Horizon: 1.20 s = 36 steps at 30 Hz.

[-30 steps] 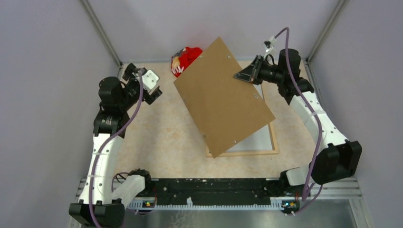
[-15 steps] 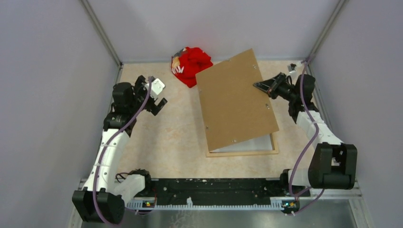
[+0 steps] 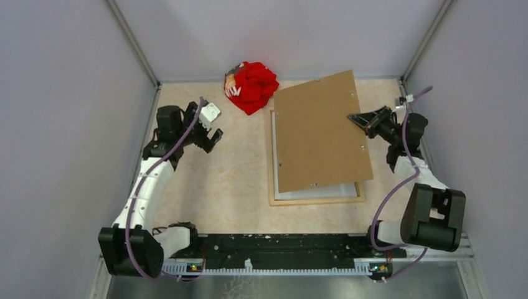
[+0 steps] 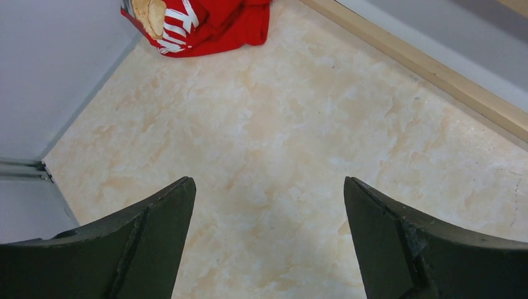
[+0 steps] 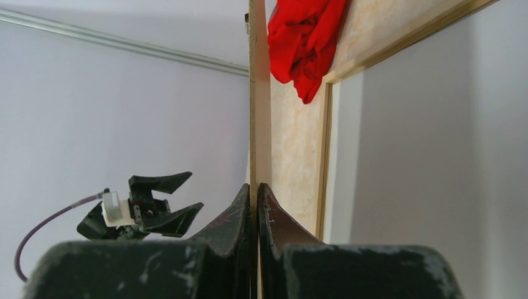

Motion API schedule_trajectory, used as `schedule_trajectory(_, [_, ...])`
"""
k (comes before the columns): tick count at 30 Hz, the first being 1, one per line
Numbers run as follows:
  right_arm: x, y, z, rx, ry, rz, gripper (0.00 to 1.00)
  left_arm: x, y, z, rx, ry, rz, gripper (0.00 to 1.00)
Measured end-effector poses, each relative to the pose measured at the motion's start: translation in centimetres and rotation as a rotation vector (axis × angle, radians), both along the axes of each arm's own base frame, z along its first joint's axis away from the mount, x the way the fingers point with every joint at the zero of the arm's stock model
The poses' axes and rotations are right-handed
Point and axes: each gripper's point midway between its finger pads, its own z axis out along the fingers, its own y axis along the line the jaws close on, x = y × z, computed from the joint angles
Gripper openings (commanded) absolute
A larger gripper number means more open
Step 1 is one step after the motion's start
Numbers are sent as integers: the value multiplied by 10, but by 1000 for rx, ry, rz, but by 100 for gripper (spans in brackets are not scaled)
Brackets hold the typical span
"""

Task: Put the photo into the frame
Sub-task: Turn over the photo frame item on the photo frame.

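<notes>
The thin light-wood frame (image 3: pixel 317 200) lies flat on the table right of centre, with a pale grey surface (image 3: pixel 339 189) inside it. The brown backing board (image 3: pixel 320 134) is tilted over the frame and covers most of it. My right gripper (image 3: pixel 353 117) is shut on the board's right edge; in the right wrist view its jaws (image 5: pixel 256 190) pinch the board edge-on (image 5: pixel 259 93) beside the frame rail (image 5: pixel 326 143). The photo's dark print does not show in any view. My left gripper (image 3: pixel 212 134) is open and empty above bare table (image 4: pixel 268 237), left of the frame (image 4: pixel 436 71).
A crumpled red cloth (image 3: pixel 252 86) lies at the back, just left of the frame's far corner; it also shows in the left wrist view (image 4: pixel 205 25) and the right wrist view (image 5: pixel 305 37). Walls close in the table on the left, back and right.
The right arm has come down and carried the backing board right and lower, from turned askew to more nearly square with the frame, still raised and tilted. The left arm has dropped and shifted slightly toward the centre.
</notes>
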Motion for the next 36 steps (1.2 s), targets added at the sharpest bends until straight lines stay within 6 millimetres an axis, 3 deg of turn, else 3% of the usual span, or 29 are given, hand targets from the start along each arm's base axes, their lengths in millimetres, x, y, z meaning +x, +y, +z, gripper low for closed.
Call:
schedule_trajectory(4, [3,-1,-4,11,-4,15,0,1,-2,-6,-6,20,-11,95])
schedule_trajectory(13, [13,-4,-33,18,58,20,0,4,-8,-22,-20,70,-40,95])
schedule_trajectory(24, [17,-6,-69,5,113,16,0,3,-13,-23,-27,77,-59,98])
schedule_trajectory(36, [23,-8,-90,-5,144,10,0,2,-14,-26,-27,87,-63,98])
